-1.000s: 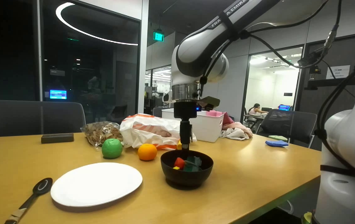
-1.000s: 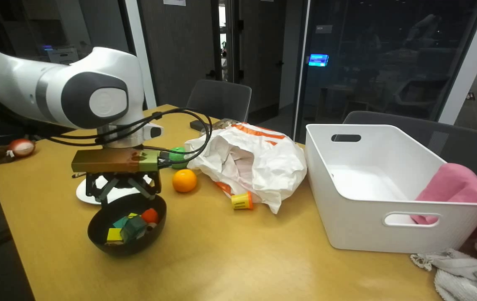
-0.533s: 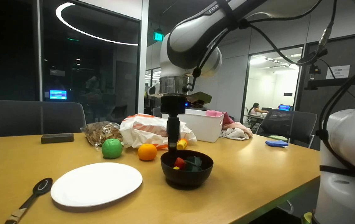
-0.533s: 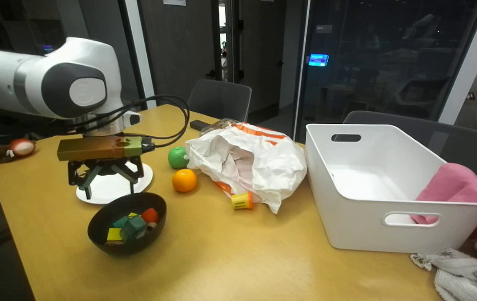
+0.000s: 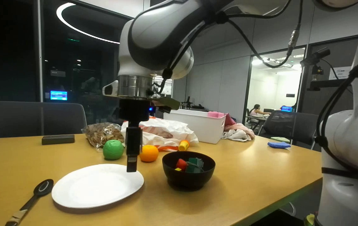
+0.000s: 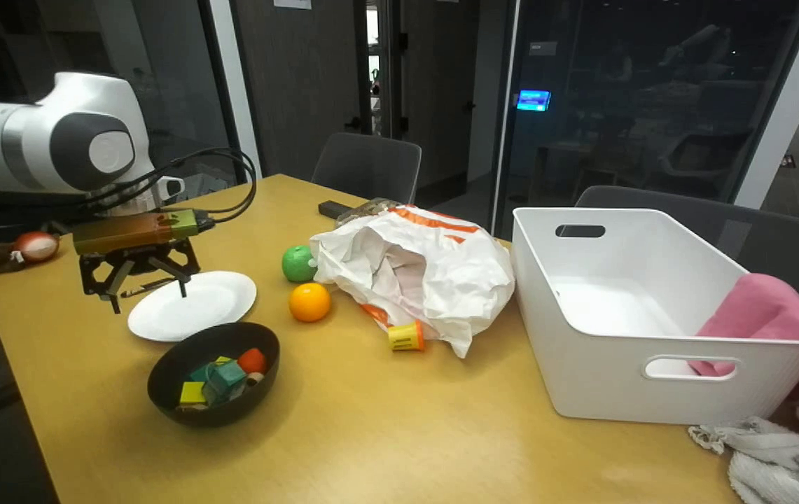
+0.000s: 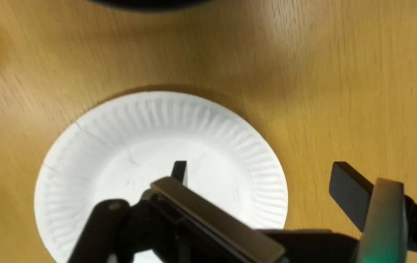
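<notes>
Spread wide and empty, the gripper (image 6: pixel 150 302) hovers partly over the white plate (image 7: pixel 157 155), which lies on the table (image 7: pixel 321 80) near the black bowl (image 5: pixel 188 180) and looks papery, so probably light and bendable, and best pinched at its fluted rim (image 7: pixel 171 111).

In 2 exterior views, looks low across plate (image 5: pixel 97 188) and from higher into bin (image 6: pixel 602 378), sharing both; from wrist, faces closely down.

The plate (image 5: pixel 95 186) lies beside the bowl (image 5: pixel 188 179).
</notes>
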`<act>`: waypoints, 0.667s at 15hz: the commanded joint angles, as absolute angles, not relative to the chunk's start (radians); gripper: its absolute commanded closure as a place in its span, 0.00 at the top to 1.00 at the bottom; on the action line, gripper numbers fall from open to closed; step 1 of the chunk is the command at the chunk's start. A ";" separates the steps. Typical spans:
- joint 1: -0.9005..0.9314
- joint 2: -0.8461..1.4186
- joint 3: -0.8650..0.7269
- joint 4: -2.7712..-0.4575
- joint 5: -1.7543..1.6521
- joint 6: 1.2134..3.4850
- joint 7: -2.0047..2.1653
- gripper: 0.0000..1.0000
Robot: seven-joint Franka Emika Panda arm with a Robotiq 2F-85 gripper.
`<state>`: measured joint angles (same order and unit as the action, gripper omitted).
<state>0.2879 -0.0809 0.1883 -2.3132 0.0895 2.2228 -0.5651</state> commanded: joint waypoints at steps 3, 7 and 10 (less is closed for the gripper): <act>0.299 0.121 0.263 -2.162 0.057 2.380 -0.420 1.00; 0.326 0.203 0.278 -2.097 -0.026 2.532 -0.164 1.00; 0.372 0.241 0.247 -2.055 -0.151 2.548 0.073 1.00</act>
